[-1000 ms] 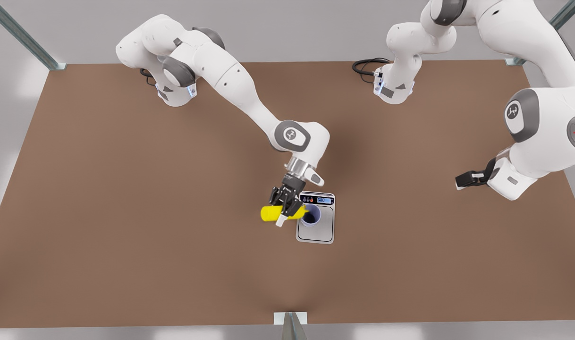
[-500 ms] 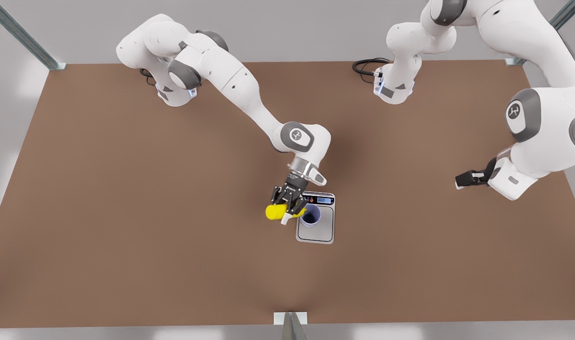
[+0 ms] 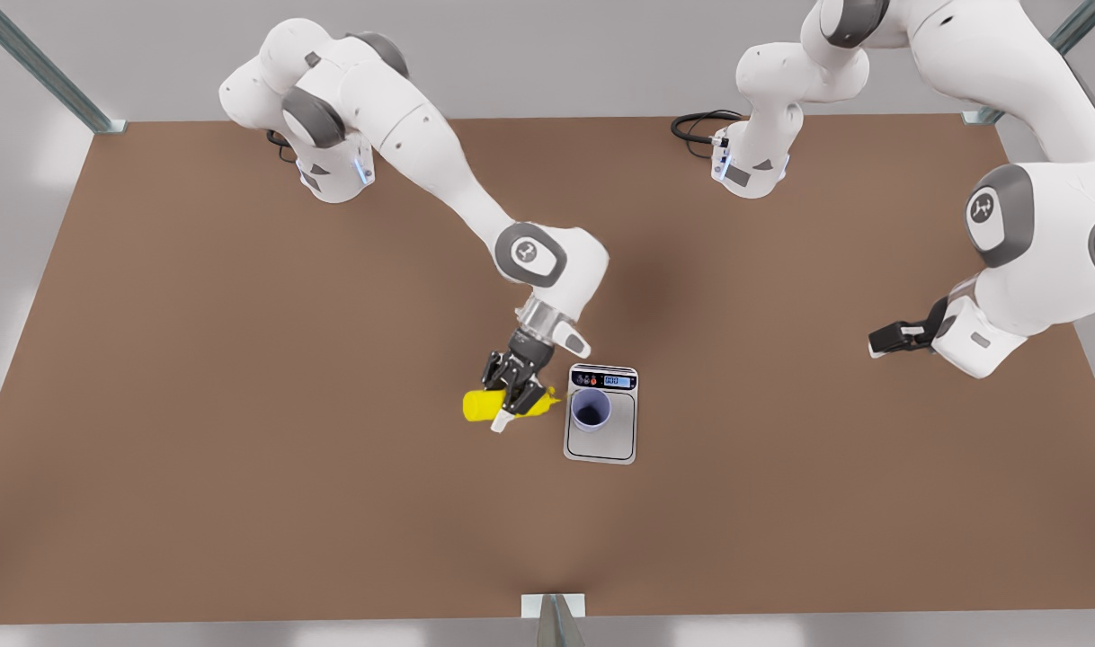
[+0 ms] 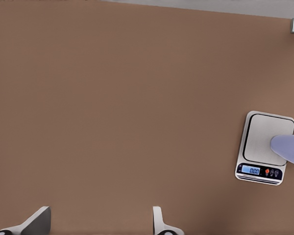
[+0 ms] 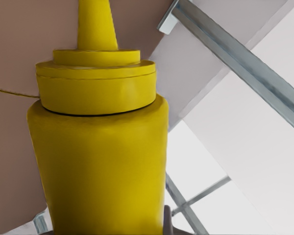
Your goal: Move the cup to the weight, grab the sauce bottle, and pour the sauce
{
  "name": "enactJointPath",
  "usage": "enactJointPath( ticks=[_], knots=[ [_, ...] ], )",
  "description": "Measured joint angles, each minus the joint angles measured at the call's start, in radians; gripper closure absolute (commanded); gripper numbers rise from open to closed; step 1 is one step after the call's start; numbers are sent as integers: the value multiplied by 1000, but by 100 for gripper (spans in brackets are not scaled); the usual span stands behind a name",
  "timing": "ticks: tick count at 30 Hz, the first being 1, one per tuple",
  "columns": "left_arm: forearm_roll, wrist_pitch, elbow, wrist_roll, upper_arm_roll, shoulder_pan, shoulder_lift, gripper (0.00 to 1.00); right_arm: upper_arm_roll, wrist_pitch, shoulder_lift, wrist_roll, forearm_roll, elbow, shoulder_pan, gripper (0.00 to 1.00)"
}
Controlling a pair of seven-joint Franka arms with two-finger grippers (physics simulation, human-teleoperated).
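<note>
On the brown worktop (image 3: 242, 449), front view: scale (image 3: 601, 436), cup (image 3: 591, 410) upright on its plate. Just beside it, toward the front view's left, the right pincer (image 3: 510, 402) clamped across a yellow sauce bottle (image 3: 481, 405) held on its side, nozzle toward the cup but short of the rim. The left pincer (image 3: 882, 341) waits well apart.

Left wrist view: fingertips (image 4: 36, 223) spread, holding nothing; scale (image 4: 264, 147) and cup (image 4: 289, 148) far off.

Right wrist view: bottle (image 5: 98, 161) gripped low on the body. Likely light, squeezable, smooth plastic; mid-body is the sound hold.
</note>
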Motion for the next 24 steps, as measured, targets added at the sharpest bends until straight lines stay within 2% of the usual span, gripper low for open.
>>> enactJointPath(
  ticks=[5, 11, 14, 16, 20, 22, 24],
  knots=[
    [0, -5, 0, -6, 0, -1, -6, 0, 2, 48, -37, -17, 198, -8, -101, 49],
    [-1, -18, -1, -7, 1, 0, -9, 0, -5, 279, -81, -352, 672, -86, -305, 49],
    [-1, -19, -3, -4, 1, 0, -7, 0, -11, 344, -80, -525, 954, -127, -403, 49],
    [-1, -28, -3, -1, 1, 0, -7, 0, -56, 375, -79, -652, 1174, -157, -416, 49],
    [-2, -26, -3, -3, 0, 0, -3, 0, -188, 497, -93, -1144, 1723, -284, -416, 49],
    [-2, -22, -3, -2, 0, -1, 1, 0, -200, 482, -94, -1451, 2029, -342, -452, 49],
    [-2, -20, -3, 2, 0, 0, 2, 0, -200, 443, -93, -1643, 2221, -386, -483, 49]
  ],
)
